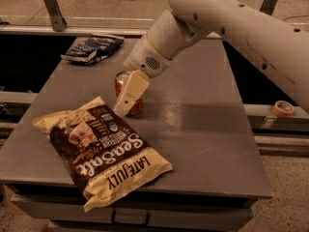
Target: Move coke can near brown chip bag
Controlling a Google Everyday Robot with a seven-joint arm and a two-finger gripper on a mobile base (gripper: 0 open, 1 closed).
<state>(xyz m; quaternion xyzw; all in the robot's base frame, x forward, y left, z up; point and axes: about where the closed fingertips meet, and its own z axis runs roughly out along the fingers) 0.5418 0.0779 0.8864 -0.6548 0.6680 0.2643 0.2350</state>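
Note:
The coke can [136, 105] is a small red can with a silver top, standing on the grey table [203, 129] just past the upper right edge of the brown chip bag [104, 149]. The bag lies flat at the front left, printed "Sea Salt" and "Late July". My gripper [128, 103] reaches down from the white arm [227, 28] and is open at the can. One cream finger [130, 93] lies across the can's front; the other is hidden behind it. The can's base is about a finger's width from the bag.
A smaller dark blue bag [94, 48] lies at the table's far left corner. A roll of tape [283, 108] sits on a ledge to the right, off the table. The table's front edge runs under the brown bag's lower corner.

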